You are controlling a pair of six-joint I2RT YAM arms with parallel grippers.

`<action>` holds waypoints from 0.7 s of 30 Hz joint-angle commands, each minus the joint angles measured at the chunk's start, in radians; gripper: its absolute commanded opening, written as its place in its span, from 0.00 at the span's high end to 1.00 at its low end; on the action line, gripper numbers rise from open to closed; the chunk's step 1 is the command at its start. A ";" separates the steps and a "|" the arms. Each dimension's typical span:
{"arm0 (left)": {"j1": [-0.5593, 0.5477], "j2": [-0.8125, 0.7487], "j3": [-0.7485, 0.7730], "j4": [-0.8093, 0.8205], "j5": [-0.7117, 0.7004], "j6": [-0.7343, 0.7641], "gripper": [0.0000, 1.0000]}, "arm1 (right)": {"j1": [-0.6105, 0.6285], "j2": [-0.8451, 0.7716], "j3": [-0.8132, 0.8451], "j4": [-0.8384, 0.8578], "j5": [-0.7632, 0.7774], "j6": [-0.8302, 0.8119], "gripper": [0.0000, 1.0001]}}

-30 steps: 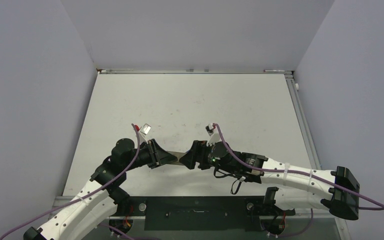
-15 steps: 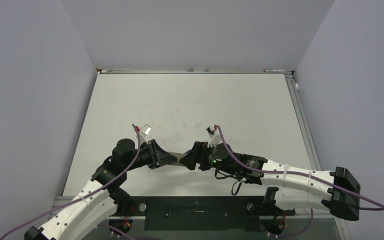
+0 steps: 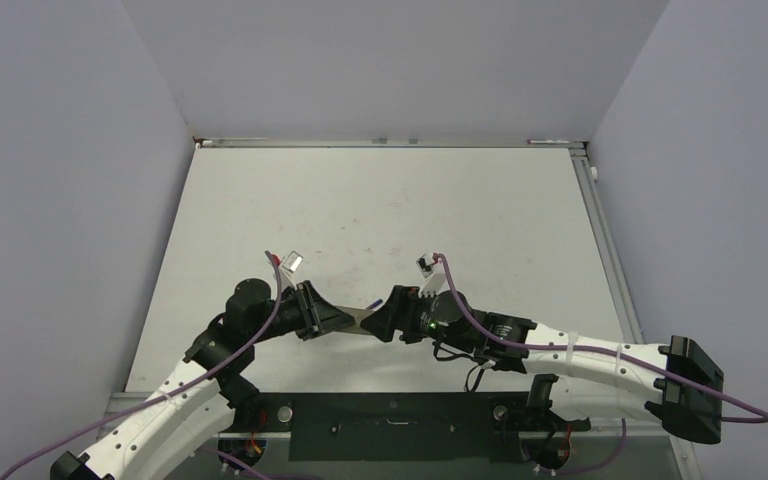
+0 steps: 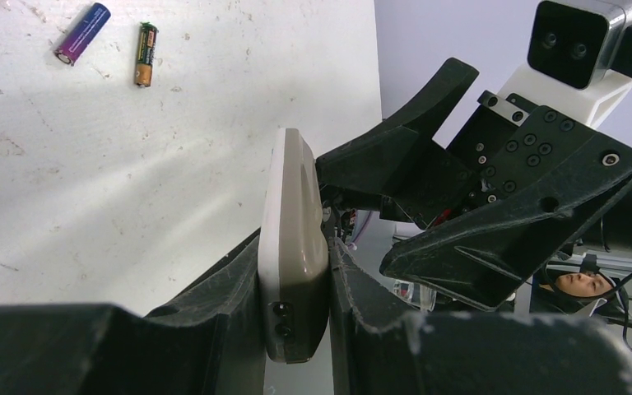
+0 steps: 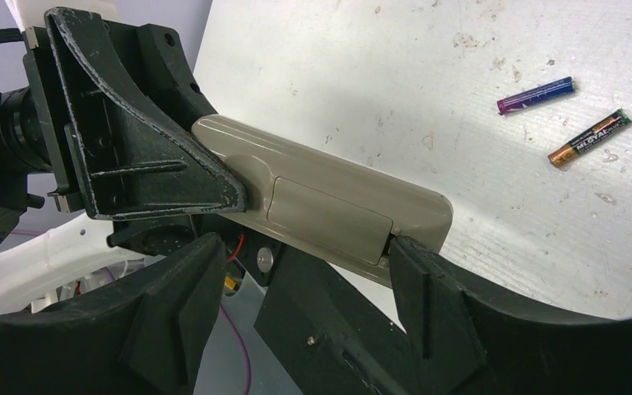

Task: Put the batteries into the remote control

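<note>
Barely anything moves: the left claw [image 4: 296, 329] still pinches the remote control [image 5: 329, 210] above the surface [image 5: 378, 66], the right claw [image 5: 304, 271] stays wide with one fingertip at its battery cover, and the batteries [image 5: 535, 95] lie unloaded nearby.

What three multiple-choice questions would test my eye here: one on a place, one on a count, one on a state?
1. Where do the batteries lie?
A) on the table
B) in the right hand
C) on a shelf at the back

2. How many batteries show?
A) one
B) four
C) two

3. What is the left hand doing?
A) hanging open
B) shut on the remote control
C) shut on a battery

Answers:
1 A, both lie loose on the white surface.
2 C, one purple and one gold show side by side.
3 B, the beige handset sits clamped in it.
</note>
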 commanded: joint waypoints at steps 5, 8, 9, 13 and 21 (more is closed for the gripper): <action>-0.014 -0.010 0.024 0.280 0.149 -0.084 1.00 | 0.017 -0.005 -0.019 0.243 -0.143 0.074 0.30; -0.014 -0.008 0.023 0.288 0.155 -0.084 1.00 | 0.019 0.003 -0.022 0.260 -0.149 0.081 0.30; -0.014 -0.007 0.023 0.289 0.159 -0.082 1.00 | 0.019 0.004 -0.022 0.264 -0.150 0.082 0.30; -0.014 -0.008 0.022 0.292 0.166 -0.079 1.00 | 0.018 0.008 -0.023 0.283 -0.156 0.085 0.30; -0.014 -0.012 0.026 0.267 0.165 -0.050 1.00 | 0.021 0.000 -0.013 0.272 -0.150 0.080 0.30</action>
